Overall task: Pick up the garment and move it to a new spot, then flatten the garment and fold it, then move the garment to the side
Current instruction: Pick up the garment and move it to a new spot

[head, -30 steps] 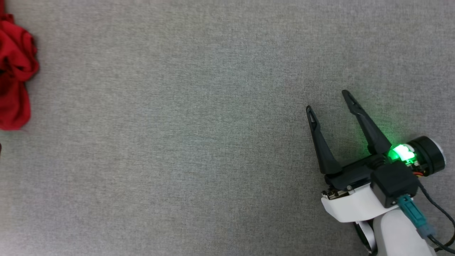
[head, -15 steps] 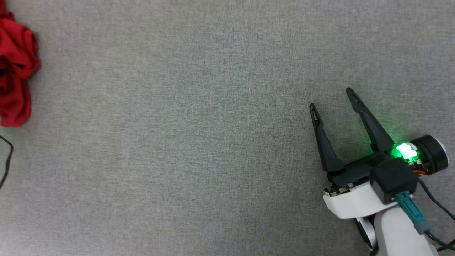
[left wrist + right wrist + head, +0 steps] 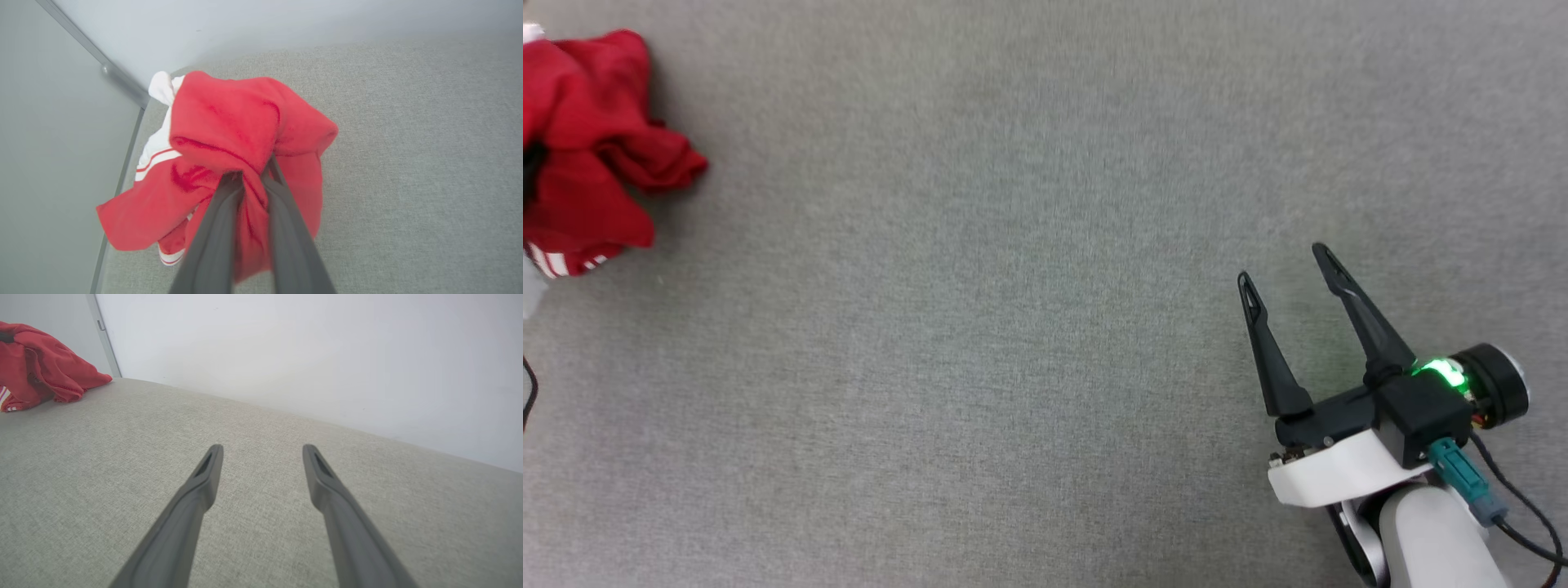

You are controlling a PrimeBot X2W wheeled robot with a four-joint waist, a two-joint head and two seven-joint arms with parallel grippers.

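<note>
1. Left gripper (image 3: 254, 171): two dark fingers almost together, pinching a fold of the jersey (image 3: 229, 134).
2. Red cloth bunched up around and past the fingertips, with more hanging down on both sides of the fingers.
3. On the left of the bunch in the left wrist view: a white side part and red-and-white stripes. Another striped edge low down, near the fingers.
4. In the head view: jersey (image 3: 592, 155) at the far top left, all crumpled and partly cut off by the edge, with a striped bit at its low end.
5. Under it, a grey table (image 3: 1013, 327) covered in rough cloth.
6. Hard to tell whether the bunch is touching the table or hanging just over it.
7. Right gripper (image 3: 1284, 265) at the low right of the head view, well apart from the jersey. Fingers spread wide, holding nothing.
8. Same in the right wrist view: right gripper (image 3: 262, 449) wide open over the table, with the jersey (image 3: 41, 375) far off at the top left.
9. Green light (image 3: 1441, 371) glowing at the base of the right gripper, with a teal plug (image 3: 1462, 478) just below it.
10. White wall (image 3: 286, 355) behind the table.
</note>
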